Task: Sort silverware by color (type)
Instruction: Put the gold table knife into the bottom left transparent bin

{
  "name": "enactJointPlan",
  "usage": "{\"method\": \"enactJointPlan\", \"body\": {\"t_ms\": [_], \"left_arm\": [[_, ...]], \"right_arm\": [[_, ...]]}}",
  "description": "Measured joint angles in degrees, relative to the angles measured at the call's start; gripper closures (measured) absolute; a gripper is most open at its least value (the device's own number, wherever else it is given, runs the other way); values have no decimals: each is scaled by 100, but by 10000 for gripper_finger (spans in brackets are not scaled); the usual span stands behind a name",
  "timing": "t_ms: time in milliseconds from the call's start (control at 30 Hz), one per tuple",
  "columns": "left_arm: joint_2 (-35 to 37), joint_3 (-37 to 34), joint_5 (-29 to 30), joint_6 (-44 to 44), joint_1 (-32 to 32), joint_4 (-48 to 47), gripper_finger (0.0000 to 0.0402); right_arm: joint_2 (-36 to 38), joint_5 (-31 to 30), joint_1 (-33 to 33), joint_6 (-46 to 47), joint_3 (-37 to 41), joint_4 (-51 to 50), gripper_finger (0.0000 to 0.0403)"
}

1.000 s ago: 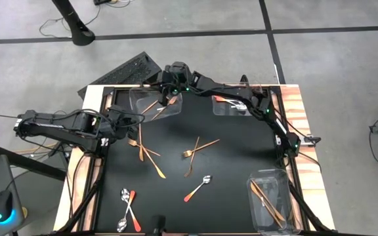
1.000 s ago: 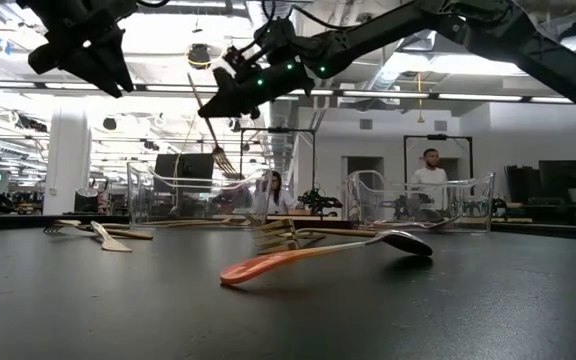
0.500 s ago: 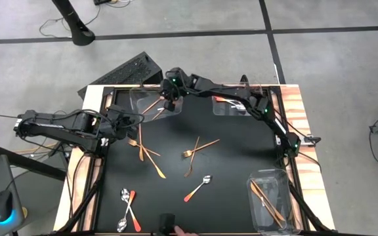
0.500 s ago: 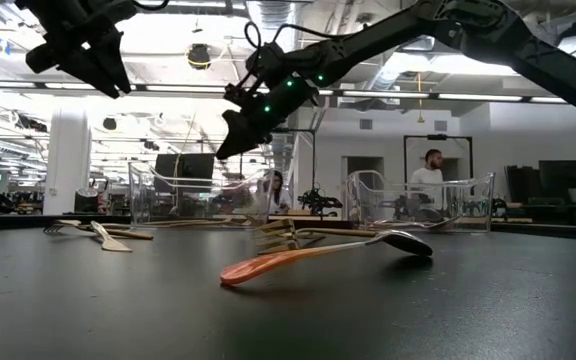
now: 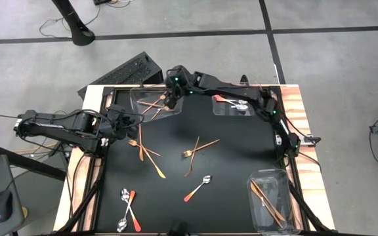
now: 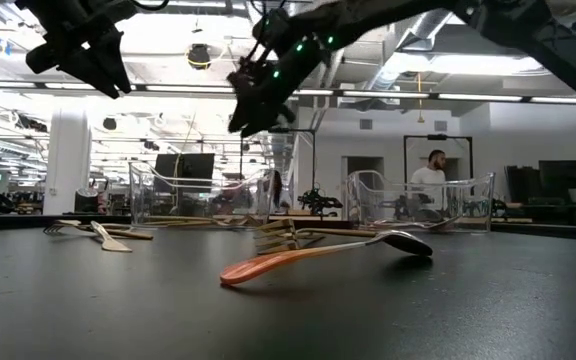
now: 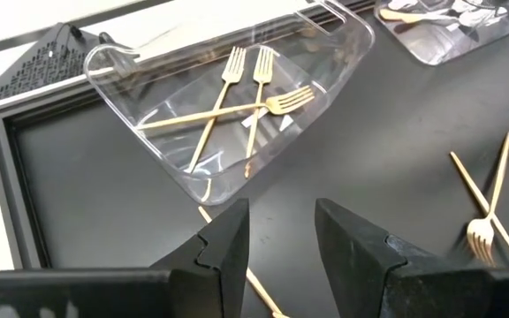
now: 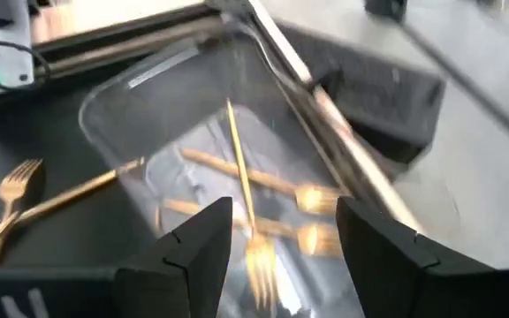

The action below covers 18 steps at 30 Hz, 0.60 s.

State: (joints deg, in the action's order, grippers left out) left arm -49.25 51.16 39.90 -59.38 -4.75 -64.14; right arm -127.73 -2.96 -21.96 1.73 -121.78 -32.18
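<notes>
Black table top (image 5: pixel 228 170) is seen from above, framed by a wooden border on a grey floor. At the left edge the left gripper (image 5: pixel 125 122) is held above the mat, and its fingers (image 7: pixel 228 252) are spread apart with nothing between them. Just ahead of these fingers a clear bin (image 7: pixel 162 146) is placed, and three copper-gold forks (image 7: pixel 259 88) are lying crossed inside it. Beside the left fingertips one more fork and two other gold pieces are left on the mat. Over the same bin the right gripper (image 5: pixel 170 99) is raised, and its fingers (image 8: pixel 193 252) are opened wide and grip nothing; the forks are seen directly below them. Further right, crossed forks (image 5: pixel 199 149) are lying at the middle, and a red-handled spoon (image 5: pixel 197 188) is placed nearer the front edge. A second bin (image 5: pixel 231 105) with spoons is set behind, and gold sticks (image 5: pixel 266 202) are kept in a third bin (image 5: pixel 286 180) at the right front corner.
</notes>
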Motion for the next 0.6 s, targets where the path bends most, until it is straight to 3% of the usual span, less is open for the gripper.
{"method": "enactJointPlan", "body": {"t_ms": [133,300,400,600], "left_arm": [[1,0,1,82,-3,6,284],[2,0,-40,313,-3,89,284],[-12,0,62,449,-3,108,284],[-80,-4,348,959,-3,508,284]], "right_arm": [[313,-3,-3,516,0,-913,181],[717,135,110,440,362,-2322,184],[1166,144,280,542,1082,-2174,184],[2509,166,596,1384,3025,-938,184]]}}
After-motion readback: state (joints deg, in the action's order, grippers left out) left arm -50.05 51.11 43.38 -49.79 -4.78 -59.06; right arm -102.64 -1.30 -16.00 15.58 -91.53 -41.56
